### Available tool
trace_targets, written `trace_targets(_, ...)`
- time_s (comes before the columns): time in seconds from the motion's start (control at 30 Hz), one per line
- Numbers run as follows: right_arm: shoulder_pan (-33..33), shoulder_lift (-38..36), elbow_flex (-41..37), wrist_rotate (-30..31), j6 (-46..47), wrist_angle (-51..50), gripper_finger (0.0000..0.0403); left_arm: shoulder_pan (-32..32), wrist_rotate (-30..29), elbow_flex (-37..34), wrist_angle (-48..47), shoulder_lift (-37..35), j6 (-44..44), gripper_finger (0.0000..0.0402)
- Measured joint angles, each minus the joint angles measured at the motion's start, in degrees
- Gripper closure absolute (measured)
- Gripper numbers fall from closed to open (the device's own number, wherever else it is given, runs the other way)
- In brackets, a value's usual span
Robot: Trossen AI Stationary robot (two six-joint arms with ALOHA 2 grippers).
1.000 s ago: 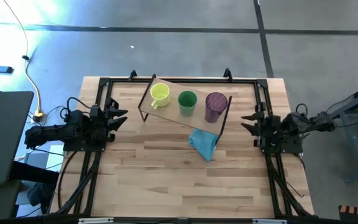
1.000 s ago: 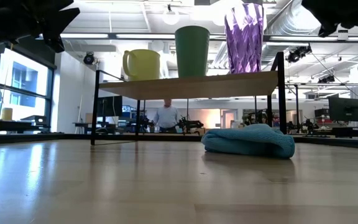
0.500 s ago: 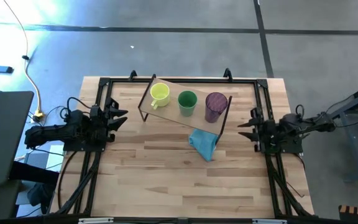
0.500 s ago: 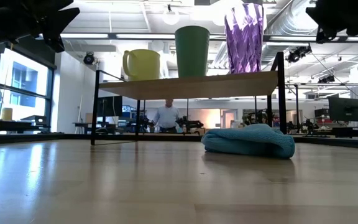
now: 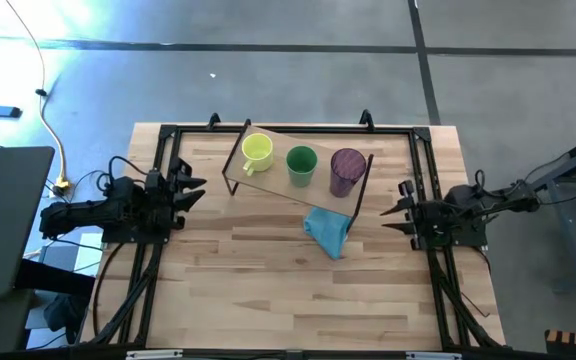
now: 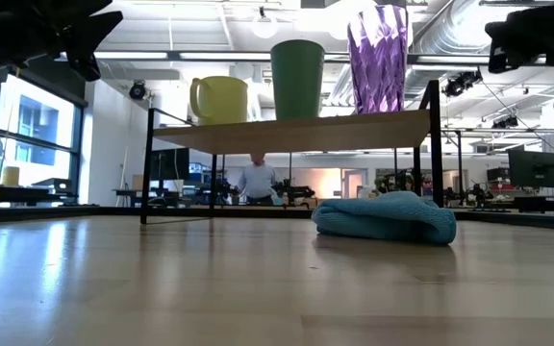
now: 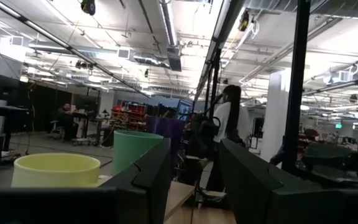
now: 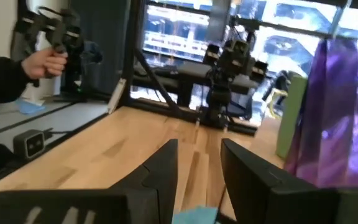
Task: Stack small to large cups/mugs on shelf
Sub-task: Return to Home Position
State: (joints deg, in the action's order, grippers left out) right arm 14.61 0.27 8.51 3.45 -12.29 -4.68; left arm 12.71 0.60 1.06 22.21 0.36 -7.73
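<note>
A yellow mug [image 5: 257,150], a green cup [image 5: 301,163] and a purple ribbed tumbler [image 5: 347,170] stand in a row on the wooden shelf [image 5: 278,180], whose black legs stand on the table. In the low view the mug [image 6: 219,99], cup [image 6: 297,79] and tumbler [image 6: 379,60] stand upright on the shelf board [image 6: 296,132]. My left gripper [image 5: 196,187] is open and empty at the table's left side. My right gripper [image 5: 392,213] is open and empty, right of the shelf and above the table.
A crumpled blue cloth [image 5: 327,230] lies on the table just in front of the shelf's right end; it also shows in the low view [image 6: 385,217]. A black frame [image 5: 288,128] runs round the table. A person's hand [image 8: 45,61] holds a device beyond the table.
My right gripper has moved toward the table's near edge and slightly toward the shelf, staying open. The cups, the shelf and the cloth have kept still.
</note>
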Motion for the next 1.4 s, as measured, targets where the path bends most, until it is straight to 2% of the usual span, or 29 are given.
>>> trace_targets(0.23, 0.0, 0.0, 0.0, 2.1, 1.7, -1.6, 0.0288, 0.0, 0.1, 0.0, -1.5, 0.0, 0.9, 0.0275)
trace_targets(0.47, 0.0, 0.0, -7.9, 4.2, 2.1, 7.2, 0.0288, 0.0, 1.0, 0.0, -1.5, 0.0, 1.5, 0.0275)
trace_targets(0.6, 0.0, 0.0, -6.9, 4.8, 1.7, 8.0, 0.0288, 0.0, 1.0, 0.0, -1.4, 0.0, 1.5, 0.0275)
trace_targets(0.87, 0.0, 0.0, -5.6, -1.6, 6.8, 2.3, 0.0288, 0.0, 1.3, 0.0, -2.4, 0.0, 1.5, 0.0275)
trace_targets(1.1, 0.0, 0.0, -5.6, -9.7, 9.0, 3.0, 0.0288, 0.0, 2.2, 0.0, -3.6, 0.0, 2.9, 0.0275)
trace_targets(1.4, -1.9, 0.0, -5.6, -10.4, 10.9, 0.0, 0.0288, 0.0, 4.5, 0.0, -4.2, 0.0, 3.1, 0.0275)
